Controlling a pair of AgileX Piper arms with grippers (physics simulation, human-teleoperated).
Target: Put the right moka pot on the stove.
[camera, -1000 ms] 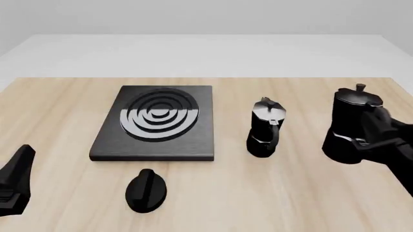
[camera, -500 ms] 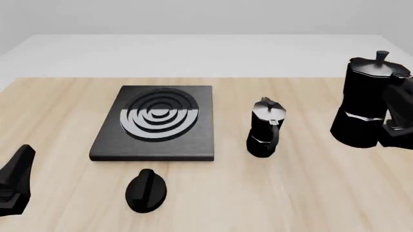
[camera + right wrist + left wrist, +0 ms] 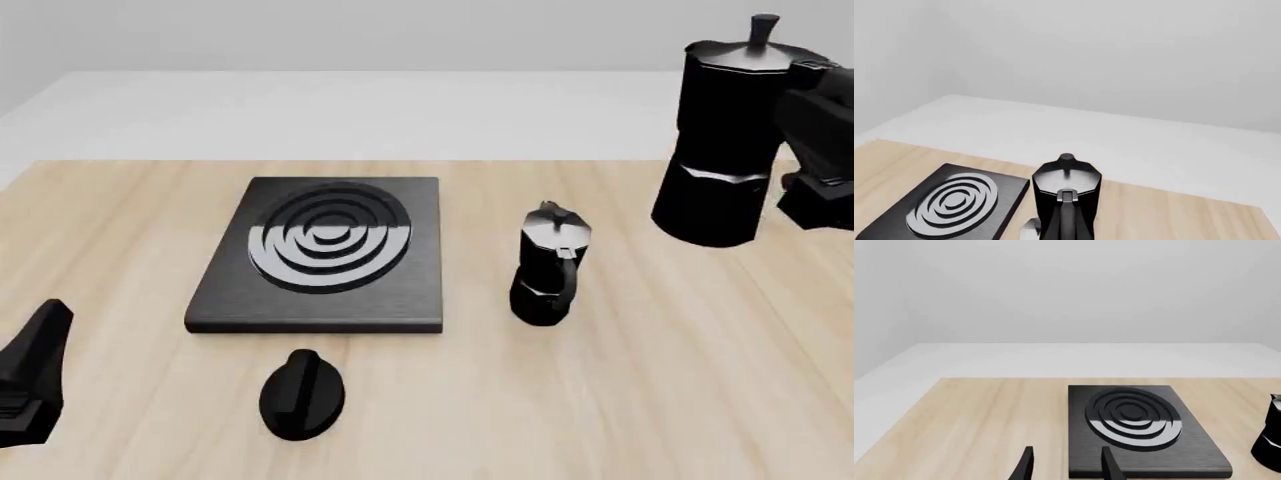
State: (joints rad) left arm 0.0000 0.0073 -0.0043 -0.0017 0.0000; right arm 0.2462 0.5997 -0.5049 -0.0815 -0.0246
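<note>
Carrying the right moka pot [image 3: 725, 135] high above the table's right side, the right gripper [image 3: 814, 150] looks clamped on its handle, with the second moka pot [image 3: 550, 265] standing between it and the stove [image 3: 324, 255]. The lift seems done; what comes next is a leftward carry clearing that pot, then a level set-down on the burner rings. The left gripper [image 3: 1064, 467] hangs at the near left, fingers parted around nothing.

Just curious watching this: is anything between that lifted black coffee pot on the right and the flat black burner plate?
Yes: the second black moka pot stands on the table between the raised black moka pot and the black square stove.
</note>
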